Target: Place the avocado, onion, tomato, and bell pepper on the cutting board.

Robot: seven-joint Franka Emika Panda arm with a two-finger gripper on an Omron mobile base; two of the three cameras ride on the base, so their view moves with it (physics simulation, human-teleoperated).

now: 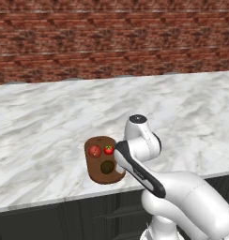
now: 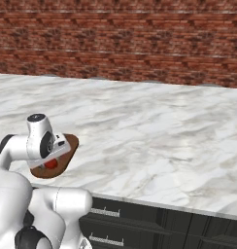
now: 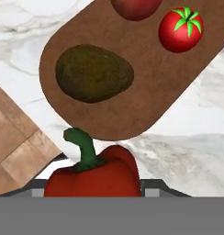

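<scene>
Green-stemmed bell pepper (image 3: 93, 176) between gripper (image 3: 93, 190) fingers

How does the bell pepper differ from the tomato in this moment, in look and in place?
The bell pepper sits at the gripper, over the counter's edge and short of the cutting board; the tomato lies on the board. The bell pepper has a curved green stalk; the tomato has a flat green star on top. The bell pepper is lumpy; the tomato is a smooth ball. Both are glossy red.
</scene>
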